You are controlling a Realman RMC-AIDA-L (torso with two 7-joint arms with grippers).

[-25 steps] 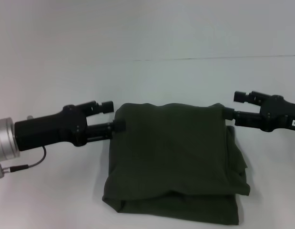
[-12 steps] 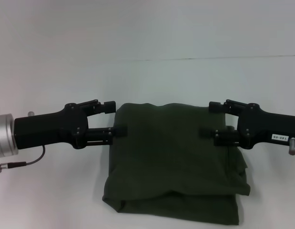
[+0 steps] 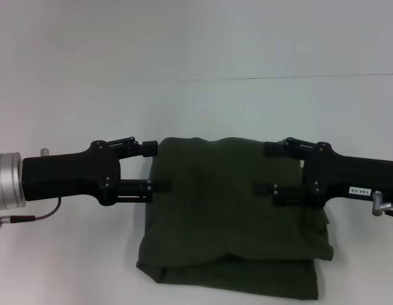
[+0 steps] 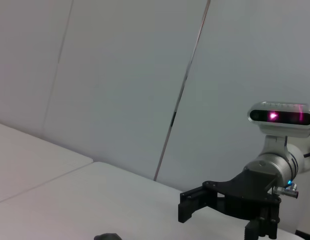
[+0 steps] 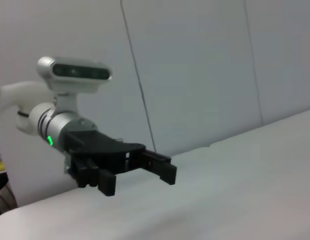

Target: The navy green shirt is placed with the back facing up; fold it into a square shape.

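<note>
Both grippers are open w/ fingers apart, holding nothing. Left gripper [image 3: 155,166] sits at the left edge of the navy green shirt [image 3: 228,216], one finger just over the cloth. Right gripper [image 3: 265,168] is above the shirt's right part, pointing in toward the middle. Shirt lies folded on the white table [image 3: 69,254], a lower layer sticking out at the near & right sides.

A small white label [image 3: 360,190] sits on the right arm, just behind the right gripper [image 3: 265,169]. Its dark characters are too small to read. No other writing shows.
</note>
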